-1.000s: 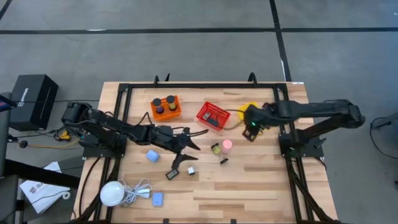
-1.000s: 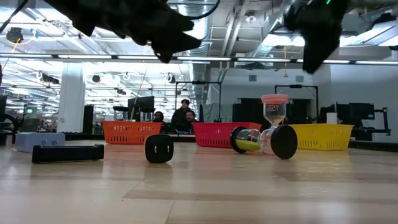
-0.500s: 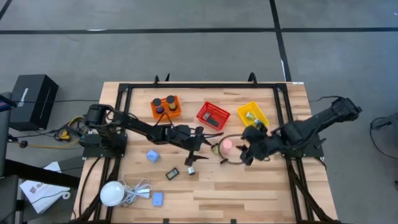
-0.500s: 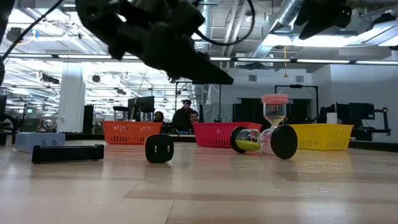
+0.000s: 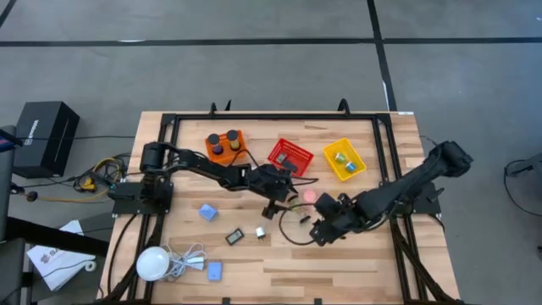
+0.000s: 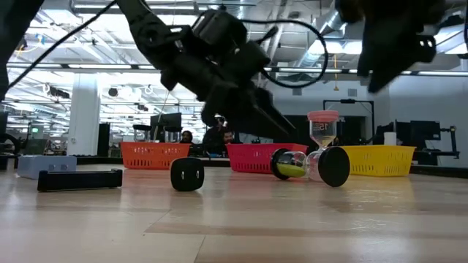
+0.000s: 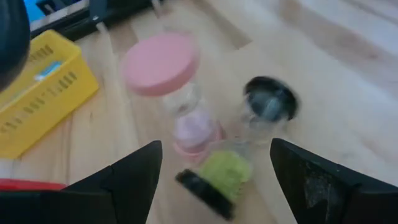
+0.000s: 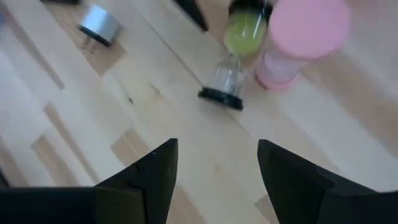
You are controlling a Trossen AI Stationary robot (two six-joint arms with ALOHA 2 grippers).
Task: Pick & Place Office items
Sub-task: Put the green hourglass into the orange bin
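A pink sand timer (image 5: 310,196) stands upright on its base near the table's middle. A green sand timer with black end caps (image 7: 236,163) lies on its side against it, also seen in the low view (image 6: 292,164). My left gripper (image 7: 214,180) hovers open just left of both timers (image 5: 282,202), pointing at them and touching nothing. My right gripper (image 8: 217,168) hangs open above the bare wood on the timers' near-right side (image 5: 322,230), also touching nothing.
Three mesh baskets stand at the far side: orange (image 5: 226,146) with two cylinders, red (image 5: 290,157), yellow (image 5: 344,159). Left of the timers lie a small grey block (image 5: 261,232), a flat black rectangle (image 5: 235,237) and light-blue pieces (image 5: 207,212). A white bulb with cable (image 5: 152,263) sits near-left.
My left gripper has reached toward the table's right and sunk down to the two timers. My right gripper has swung from over the yellow basket toward the near edge and the left, dropping lower, to the timers' near-right side. Nothing on the table has moved.
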